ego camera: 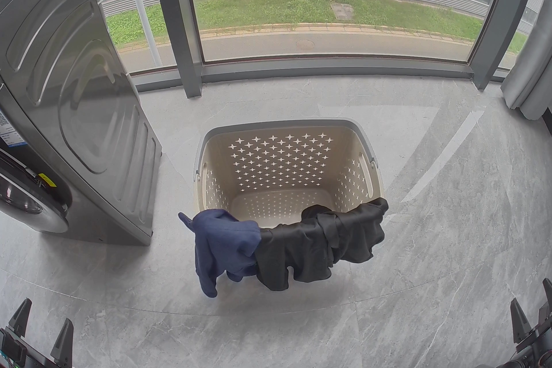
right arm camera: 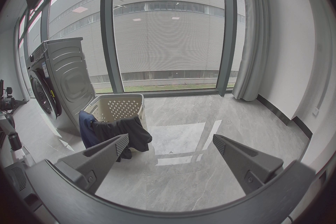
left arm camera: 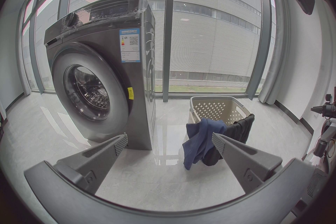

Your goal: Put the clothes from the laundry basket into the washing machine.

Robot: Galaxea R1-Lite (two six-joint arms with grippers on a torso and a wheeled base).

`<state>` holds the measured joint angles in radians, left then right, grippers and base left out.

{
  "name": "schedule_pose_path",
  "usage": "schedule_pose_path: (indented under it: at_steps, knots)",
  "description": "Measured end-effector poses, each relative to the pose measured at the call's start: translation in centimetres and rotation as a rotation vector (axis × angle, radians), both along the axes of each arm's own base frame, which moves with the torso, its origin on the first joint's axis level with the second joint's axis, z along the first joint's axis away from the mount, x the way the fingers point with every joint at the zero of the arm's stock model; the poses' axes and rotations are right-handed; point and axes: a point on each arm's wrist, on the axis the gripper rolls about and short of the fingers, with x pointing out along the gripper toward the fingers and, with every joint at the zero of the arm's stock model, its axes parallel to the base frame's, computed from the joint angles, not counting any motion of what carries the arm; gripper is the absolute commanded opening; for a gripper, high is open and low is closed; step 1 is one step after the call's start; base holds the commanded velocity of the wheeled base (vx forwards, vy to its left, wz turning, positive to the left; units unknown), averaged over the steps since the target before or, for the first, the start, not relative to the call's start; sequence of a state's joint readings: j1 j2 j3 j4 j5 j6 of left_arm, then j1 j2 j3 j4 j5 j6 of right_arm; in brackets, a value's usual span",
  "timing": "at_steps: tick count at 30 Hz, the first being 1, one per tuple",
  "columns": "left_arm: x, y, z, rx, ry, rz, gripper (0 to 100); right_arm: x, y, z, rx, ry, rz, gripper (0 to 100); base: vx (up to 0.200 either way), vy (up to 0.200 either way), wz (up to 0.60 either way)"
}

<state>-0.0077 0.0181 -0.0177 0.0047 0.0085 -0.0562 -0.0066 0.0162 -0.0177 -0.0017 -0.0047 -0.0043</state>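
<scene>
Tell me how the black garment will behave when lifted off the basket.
Probably floppy: the black garment sags in folds over the basket rim, so it should droop from any pinch. Likely light, since it hangs without tipping the basket. It touches the blue garment and may drag it along.

Blue garment [ego camera: 221, 248] and black garment [ego camera: 319, 242] draped over beige laundry basket [ego camera: 287, 168] rim, washing machine [ego camera: 75, 99] beside

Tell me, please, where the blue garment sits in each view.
Head view: blue garment over the basket's near rim, washing machine end.
Left wrist view: blue garment on that rim, beside the black garment.
Right wrist view: blue garment at the rim's machine-side end.
Shared landmark: the basket.
</scene>
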Motion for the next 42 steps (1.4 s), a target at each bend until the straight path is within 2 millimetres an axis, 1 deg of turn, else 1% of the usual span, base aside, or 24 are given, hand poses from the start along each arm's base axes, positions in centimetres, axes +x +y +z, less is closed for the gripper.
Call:
schedule_pose_path:
  at_steps: [42]
  knots:
    - [0.0,0.0,-0.01,0.0,0.0,0.001,100,0.0,0.0,0.0,-0.001,0.0,0.0,100,0.0,0.2,0.0]
